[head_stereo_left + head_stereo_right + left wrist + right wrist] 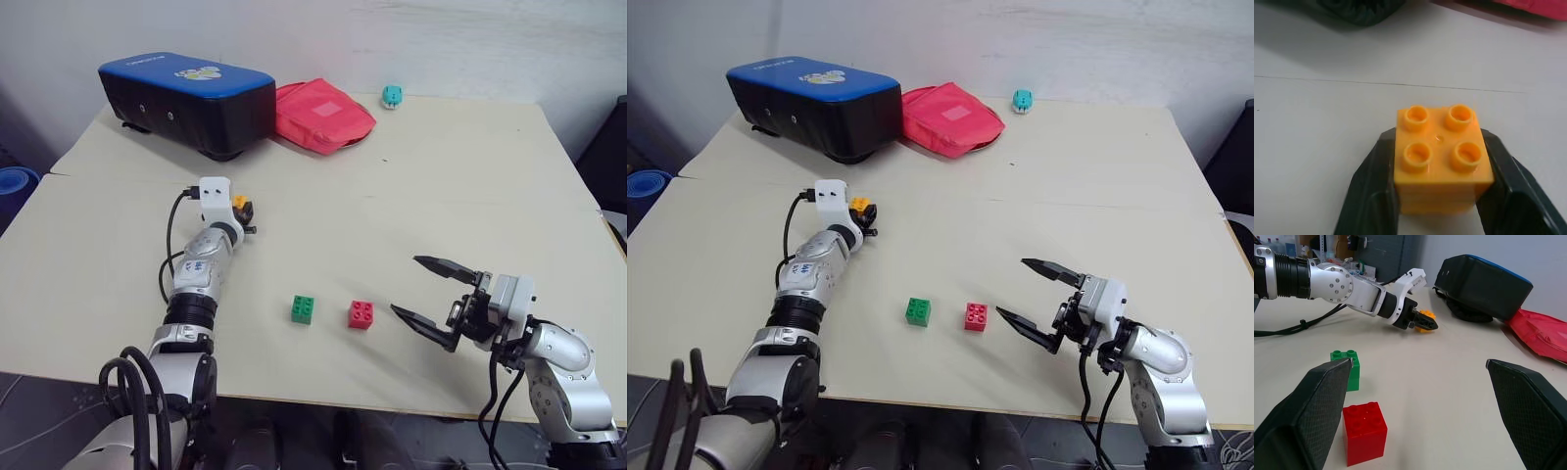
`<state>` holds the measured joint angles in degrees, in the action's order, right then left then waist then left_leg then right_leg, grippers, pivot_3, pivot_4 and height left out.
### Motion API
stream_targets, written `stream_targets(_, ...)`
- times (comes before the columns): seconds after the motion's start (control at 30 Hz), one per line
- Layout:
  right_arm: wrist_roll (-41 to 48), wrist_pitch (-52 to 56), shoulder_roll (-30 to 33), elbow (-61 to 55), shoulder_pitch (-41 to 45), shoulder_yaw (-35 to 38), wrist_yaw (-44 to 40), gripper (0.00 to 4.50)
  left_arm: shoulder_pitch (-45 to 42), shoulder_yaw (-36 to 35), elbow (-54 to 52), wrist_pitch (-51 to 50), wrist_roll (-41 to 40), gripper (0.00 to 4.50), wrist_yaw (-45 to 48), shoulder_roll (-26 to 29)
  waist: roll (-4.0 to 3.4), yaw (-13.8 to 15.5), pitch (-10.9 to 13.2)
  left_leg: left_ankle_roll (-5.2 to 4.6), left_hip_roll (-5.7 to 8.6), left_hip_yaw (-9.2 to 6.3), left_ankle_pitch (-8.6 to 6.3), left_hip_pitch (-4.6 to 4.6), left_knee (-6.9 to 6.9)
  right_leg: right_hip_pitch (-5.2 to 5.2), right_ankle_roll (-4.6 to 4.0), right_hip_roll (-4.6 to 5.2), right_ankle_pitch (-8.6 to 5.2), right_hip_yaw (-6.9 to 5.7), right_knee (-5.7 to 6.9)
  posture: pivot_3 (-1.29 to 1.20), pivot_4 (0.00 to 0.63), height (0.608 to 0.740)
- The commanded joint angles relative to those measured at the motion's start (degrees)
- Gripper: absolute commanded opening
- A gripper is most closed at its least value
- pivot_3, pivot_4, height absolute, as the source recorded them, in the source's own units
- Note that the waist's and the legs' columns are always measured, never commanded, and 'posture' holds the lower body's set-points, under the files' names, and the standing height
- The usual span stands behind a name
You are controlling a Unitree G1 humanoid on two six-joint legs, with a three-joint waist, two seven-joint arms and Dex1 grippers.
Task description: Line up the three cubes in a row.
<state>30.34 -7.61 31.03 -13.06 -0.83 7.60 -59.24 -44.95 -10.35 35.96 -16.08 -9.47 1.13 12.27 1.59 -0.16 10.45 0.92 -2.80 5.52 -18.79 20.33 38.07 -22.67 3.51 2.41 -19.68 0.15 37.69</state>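
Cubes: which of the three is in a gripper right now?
The orange-yellow cube, clamped in the left gripper. The green cube and red cube sit free on the table.

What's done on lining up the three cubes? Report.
Done: the green cube and red cube sit side by side with a gap, near the table's front edge. In hand: the left gripper is shut on the orange cube, farther back. Left: bring it into their row. The right gripper waits open.

You get even, soft light across the table [411, 186]; the case [186, 98] drops a faint shadow beneath itself, and background beyond the case stays fairly sharp in the right wrist view.
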Motion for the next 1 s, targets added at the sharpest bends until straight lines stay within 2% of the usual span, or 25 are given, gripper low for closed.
stream_targets(0.03,0.4,-1.4,-0.3,-0.6,-0.5,1.5,0.4,4.5,2.0,-1.8,-5.5,4.7,-2.8,1.54,6.7,2.1,0.0,0.0,0.0,0.01,0.0,0.0,0.01,0.0,0.0,0.0,0.0,-0.01,0.0,0.0,0.0,0.0,0.15,0.74)
stream_targets(0.07,0.5,-1.4,-0.3,-0.9,-0.8,1.5,0.4,4.5,3.4,-2.0,-8.1,5.8,-4.9,1.54,13.4,4.2,0.0,-0.1,0.0,0.02,-0.01,0.0,0.01,0.0,0.0,0.0,0.0,-0.01,0.0,0.0,0.01,0.0,0.15,0.74)
stream_targets(0.13,0.6,-1.1,-0.1,-1.4,-1.3,1.7,0.7,4.5,7.2,-1.0,-13.3,-3.0,-12.8,1.54,33.8,11.9,0.0,-0.6,0.0,0.09,-0.03,0.05,0.04,0.0,-0.03,-0.05,-0.01,-0.05,0.0,0.03,0.03,0.0,0.15,0.74)
stream_targets(0.2,0.7,-0.9,0.2,-1.6,-2.2,2.0,0.5,4.5,9.7,1.8,-13.5,-6.3,-13.3,1.54,46.3,19.6,-0.03,-1.3,0.0,0.2,-0.09,0.04,0.09,0.0,-0.08,-0.08,-0.08,-0.11,-0.04,0.0,0.08,0.0,0.15,0.74)
stream_targets(0.3,0.6,-0.8,1.0,-1.7,-4.1,3.1,0.4,4.5,12.9,4.4,-14.3,0.3,-14.0,1.54,64.7,27.2,-0.08,-1.4,0.0,0.23,-0.07,0.0,0.12,-0.04,-0.09,-0.06,-0.17,-0.1,-0.09,-0.01,0.11,0.0,0.15,0.74)
stream_targets(0.4,1.3,0.1,2.1,-1.6,-5.3,3.7,-0.7,4.5,15.8,6.8,-17.0,6.3,-16.2,1.54,80.6,29.5,-0.07,-1.0,0.0,0.13,0.0,-0.07,0.1,-0.04,-0.05,0.03,-0.17,0.01,-0.09,-0.07,0.07,0.0,0.15,0.74)
stream_targets(0.5,2.2,0.9,3.3,-1.7,-5.4,3.5,-2.2,4.5,17.1,9.0,-20.0,6.2,-16.9,1.54,86.2,29.3,-0.07,-0.6,0.0,0.04,0.02,-0.07,0.05,-0.02,-0.03,0.05,-0.17,0.05,-0.09,-0.06,0.05,0.0,0.15,0.74)
stream_targets(0.6,2.3,1.6,4.5,-1.4,-5.3,3.7,-3.4,4.5,17.9,12.1,-20.6,11.0,-14.5,1.54,89.2,28.4,-0.08,-0.6,0.0,-0.04,0.01,-0.07,0.01,-0.02,-0.02,0.05,-0.16,0.04,-0.09,-0.01,0.05,0.0,0.15,0.74)
stream_targets(0.83,3.1,1.9,5.3,-1.7,-6.3,4.8,-4.3,4.5,16.8,15.6,-10.7,25.9,-9.5,1.54,89.9,26.4,-0.08,-1.2,0.0,-0.24,-0.02,-0.08,-0.11,-0.03,-0.03,0.03,-0.15,0.0,-0.08,-0.02,0.07,0.0,0.15,0.74)
stream_targets(1.0,3.4,2.1,5.4,-2.6,-8.0,5.6,-4.6,4.5,14.3,15.7,-3.0,29.9,-8.8,1.54,90.0,26.1,-0.07,-1.3,0.0,-0.3,-0.02,-0.09,-0.13,-0.02,-0.02,0.02,-0.14,0.01,-0.08,-0.03,0.08,0.0,0.15,0.74)
